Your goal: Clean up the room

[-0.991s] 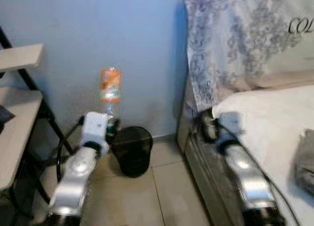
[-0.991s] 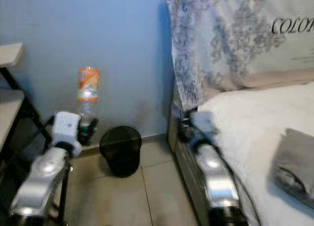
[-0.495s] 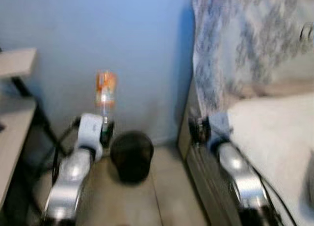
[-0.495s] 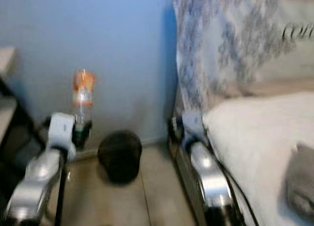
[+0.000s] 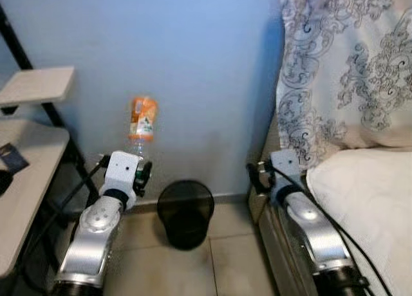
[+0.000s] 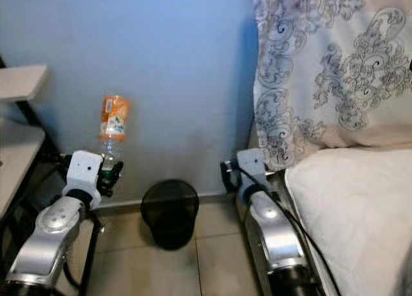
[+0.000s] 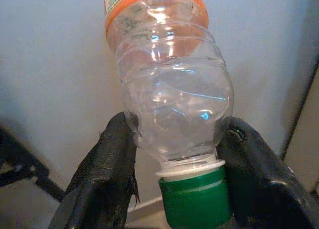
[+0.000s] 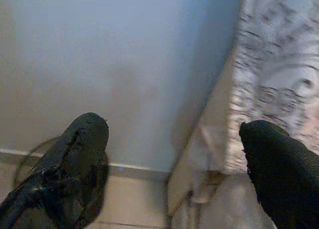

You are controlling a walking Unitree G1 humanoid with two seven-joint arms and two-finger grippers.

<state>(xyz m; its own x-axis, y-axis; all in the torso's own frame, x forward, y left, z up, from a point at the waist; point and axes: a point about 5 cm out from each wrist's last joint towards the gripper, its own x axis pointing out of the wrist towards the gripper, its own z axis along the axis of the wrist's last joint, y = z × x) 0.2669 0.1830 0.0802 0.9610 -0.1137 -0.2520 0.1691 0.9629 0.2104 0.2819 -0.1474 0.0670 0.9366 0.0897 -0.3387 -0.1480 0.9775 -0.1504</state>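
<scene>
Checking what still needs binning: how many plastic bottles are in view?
1. The plastic bottle is clamped cap-down in the left end effector, left of and above the black bin. Others may lie outside these views.

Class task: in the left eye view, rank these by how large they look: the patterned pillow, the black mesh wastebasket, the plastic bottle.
1. patterned pillow, clearly largest
2. black mesh wastebasket
3. plastic bottle, held cap-down in the left pincer; nearer the camera than the wastebasket, yet looks smaller.

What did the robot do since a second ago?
It shifted both grippers, along with the camera. The left gripper still holds the plastic bottle cap-down, up and to the left of the black bin. The right gripper stays open beside the bed.
</scene>
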